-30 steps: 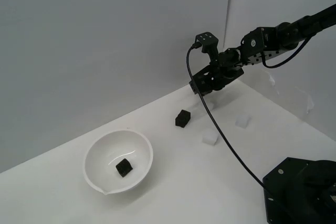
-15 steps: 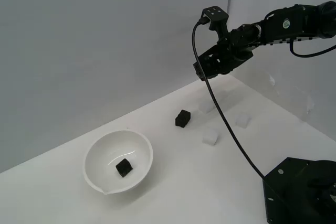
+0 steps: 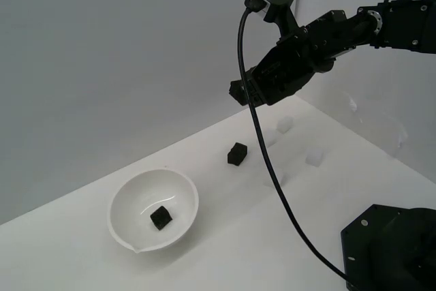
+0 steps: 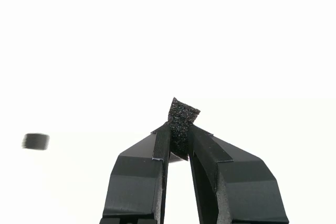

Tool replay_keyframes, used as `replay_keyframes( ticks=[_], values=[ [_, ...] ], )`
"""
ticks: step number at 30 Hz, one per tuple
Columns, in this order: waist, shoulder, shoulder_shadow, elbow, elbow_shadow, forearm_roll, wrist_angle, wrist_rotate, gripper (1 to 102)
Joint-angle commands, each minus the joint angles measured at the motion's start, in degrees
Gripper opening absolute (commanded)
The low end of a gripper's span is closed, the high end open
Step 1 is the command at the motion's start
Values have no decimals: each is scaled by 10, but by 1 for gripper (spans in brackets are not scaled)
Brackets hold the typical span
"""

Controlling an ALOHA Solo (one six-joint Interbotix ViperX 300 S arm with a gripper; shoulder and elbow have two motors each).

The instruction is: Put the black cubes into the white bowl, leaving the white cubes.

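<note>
In the wrist view my gripper [image 4: 178,136] is shut on a small black cube [image 4: 184,113] that sticks out past the fingertips. In the exterior view the gripper [image 3: 238,91] hangs high above the table, up and to the right of the white bowl [image 3: 122,199]. The held cube cannot be made out there. A second black cube [image 3: 161,217] lies inside the bowl. A third black cube [image 3: 236,153] sits on the table below the gripper, and shows as a blurred dark spot [image 4: 35,141] in the wrist view. White cubes [image 3: 285,124] [image 3: 314,158] rest on the table further right.
The arm's black cable [image 3: 269,168] droops across the table and partly covers another white cube [image 3: 278,179]. A black base block [image 3: 392,250] fills the exterior view's lower right corner. Grey walls stand behind the table.
The arm has risen from near the table at the white cubes and swung toward the exterior view's left, carrying the black cube. The bowl and the other cubes have not moved.
</note>
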Motion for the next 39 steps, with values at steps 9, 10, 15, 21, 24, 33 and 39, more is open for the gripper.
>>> replay_keyframes(
  ticks=[9, 10, 15, 21, 24, 33, 39],
  values=[
    [-96, 68, 71, 1, -2, -23, 17, -8, 3],
    [-104, 70, 74, 1, -2, -24, 17, -9, 3],
    [-146, 76, 78, 0, -3, -31, 17, -17, 3],
    [-186, 71, 75, -2, -4, -43, 15, -18, 3],
    [-204, 67, 69, -4, -6, -49, 11, -18, 3],
    [-263, 10, 12, -6, -10, -61, -43, -18, 3],
    [-288, -42, -40, -14, -17, -62, -63, -18, 3]
  ],
)
